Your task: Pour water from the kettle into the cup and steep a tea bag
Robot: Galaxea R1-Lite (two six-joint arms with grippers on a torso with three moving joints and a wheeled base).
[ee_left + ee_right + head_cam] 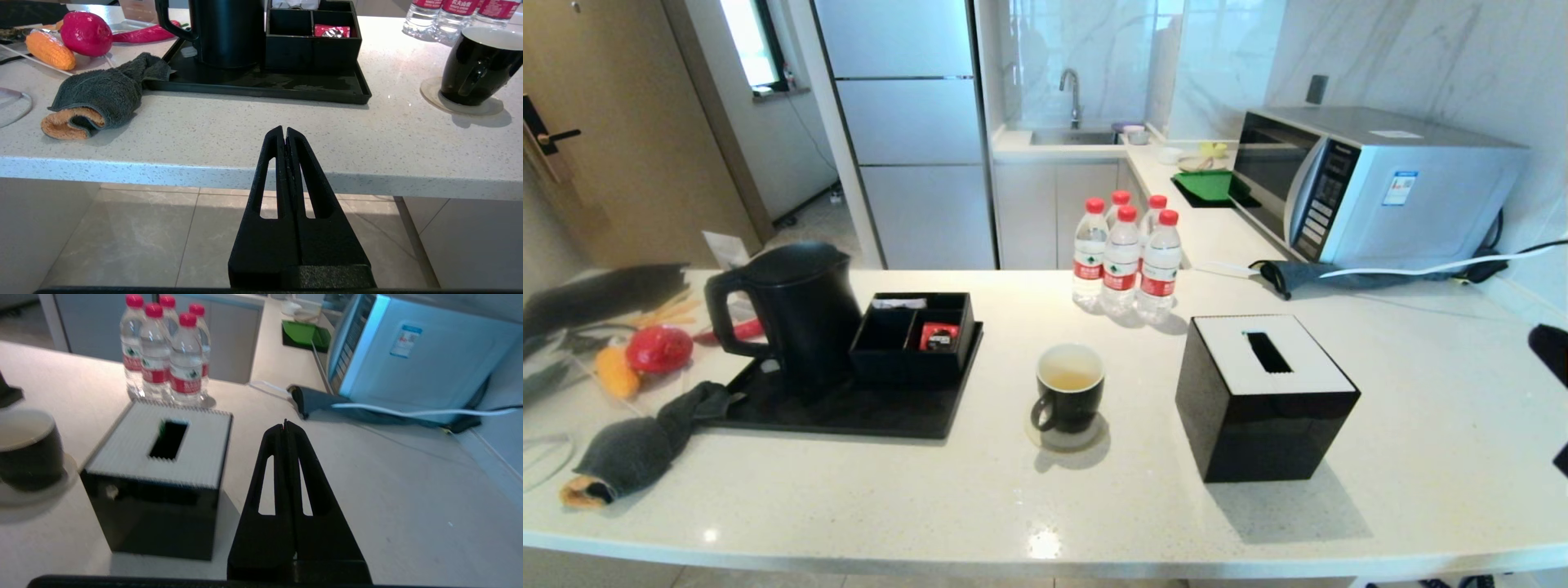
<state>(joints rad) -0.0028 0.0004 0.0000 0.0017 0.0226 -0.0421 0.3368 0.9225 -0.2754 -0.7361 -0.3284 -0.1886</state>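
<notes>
Cup: the small black cup is white inside and holds pale yellowish water. It stands on a round coaster in the middle of the bench, its handle toward the front left.
Kettle: the tall black kettle stands on a black tray to the left of the cup, lid on.
Box: a black box with little parts sits on the tray just beside the kettle, with a red packet inside.
Left fingers: the left gripper is pressed together, holds nothing, and is low by the bench's front edge.
Right fingers: the right gripper is pressed together, holds nothing, and is over the bench beside the tissue box.
</notes>
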